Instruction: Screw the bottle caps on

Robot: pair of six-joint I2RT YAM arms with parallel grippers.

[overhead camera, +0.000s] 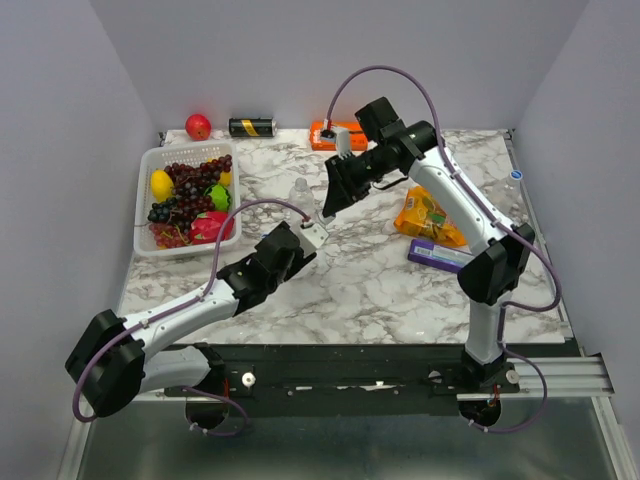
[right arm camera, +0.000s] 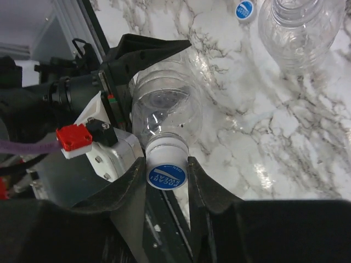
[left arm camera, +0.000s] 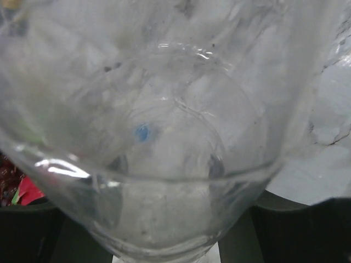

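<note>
A clear bottle (right arm camera: pixel 164 118) lies tilted in my left gripper (overhead camera: pixel 303 240), which is shut on its body. In the left wrist view the bottle (left arm camera: pixel 175 109) fills the frame, and the gripper's black fingers show plainly at the bottom on either side of it. My right gripper (right arm camera: pixel 167 171) is shut on a blue-topped bottle cap (right arm camera: pixel 167 176) that sits on this bottle's neck. In the top view the right gripper (overhead camera: pixel 328 208) meets the left one at mid table. A second bottle (right arm camera: pixel 299 27) stands open beside a loose cap (right arm camera: pixel 244 9); from above that bottle (overhead camera: pixel 300 192) is just behind the grippers.
A white basket (overhead camera: pixel 150 160) of fruit stands at the back left, with a red apple (overhead camera: pixel 198 126) and a black-and-gold can (overhead camera: pixel 251 127) behind it. An orange packet (overhead camera: pixel 335 133), a yellow snack bag (overhead camera: pixel 428 215) and a purple bar (overhead camera: pixel 440 255) lie on the right half.
</note>
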